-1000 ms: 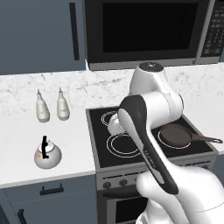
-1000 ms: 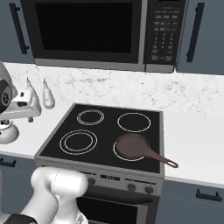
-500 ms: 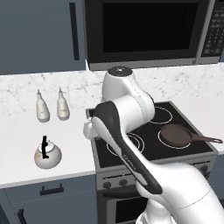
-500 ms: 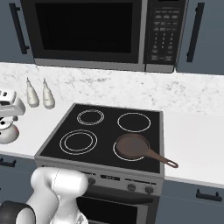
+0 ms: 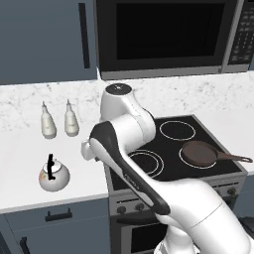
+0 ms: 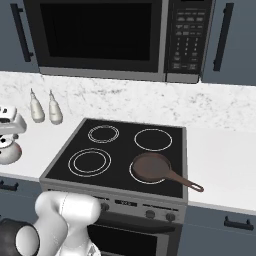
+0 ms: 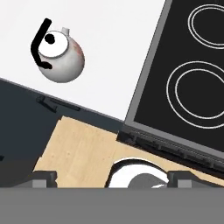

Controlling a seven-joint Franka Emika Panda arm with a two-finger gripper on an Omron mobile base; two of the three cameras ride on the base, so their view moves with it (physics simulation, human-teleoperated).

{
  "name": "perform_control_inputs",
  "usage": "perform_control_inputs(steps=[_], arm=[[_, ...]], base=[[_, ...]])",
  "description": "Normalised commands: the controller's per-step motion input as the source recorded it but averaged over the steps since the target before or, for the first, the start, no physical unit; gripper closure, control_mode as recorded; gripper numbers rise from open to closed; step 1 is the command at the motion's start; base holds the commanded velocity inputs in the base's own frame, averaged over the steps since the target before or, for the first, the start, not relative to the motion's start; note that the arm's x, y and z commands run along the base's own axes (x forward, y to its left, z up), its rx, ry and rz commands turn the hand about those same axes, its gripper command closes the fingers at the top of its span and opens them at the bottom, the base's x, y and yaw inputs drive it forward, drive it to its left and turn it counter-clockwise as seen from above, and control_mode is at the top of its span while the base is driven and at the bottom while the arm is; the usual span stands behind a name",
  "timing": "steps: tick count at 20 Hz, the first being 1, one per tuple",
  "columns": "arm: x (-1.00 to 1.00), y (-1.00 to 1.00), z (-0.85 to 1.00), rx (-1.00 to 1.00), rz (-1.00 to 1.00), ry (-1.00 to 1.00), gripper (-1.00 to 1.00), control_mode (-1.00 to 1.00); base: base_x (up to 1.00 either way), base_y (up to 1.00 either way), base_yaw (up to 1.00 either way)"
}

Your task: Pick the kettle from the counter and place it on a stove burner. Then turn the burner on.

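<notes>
Hand view: kettle [image 7: 60, 55] sits on the tabletop [image 7: 118, 52], apart from the gripper [image 7: 111, 177], up-left of its tips.
Gripper spread wide, nothing between the tips, hanging over the tabletop front edge and wood floor [image 7: 83, 151]. Stove burner [image 7: 202, 89], the big double ring, lies up-right of the gripper on the black cooktop [image 7: 153, 105]. Left base view: kettle [image 5: 53, 174] upright near the tabletop front edge, two white bottles [image 5: 59, 120] behind it, pan [image 5: 201, 153] on the far side of the cooktop.
</notes>
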Motion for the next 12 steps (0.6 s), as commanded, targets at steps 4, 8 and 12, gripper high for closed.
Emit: perform_control_inputs(steps=[4, 8, 12], arm=[[0.23, 0.27, -0.21, 0.00, 0.00, 0.00, -1.00, -1.00], [0.19, 0.22, -0.06, 0.05, 0.00, 0.00, -1.00, -1.00], [0.04, 0.12, -0.01, 0.22, 0.00, -0.03, -1.00, -1.00]], base=[[0.00, 0.00, 0.00], [0.00, 0.00, 0.00], [0.00, 0.00, 0.00]])
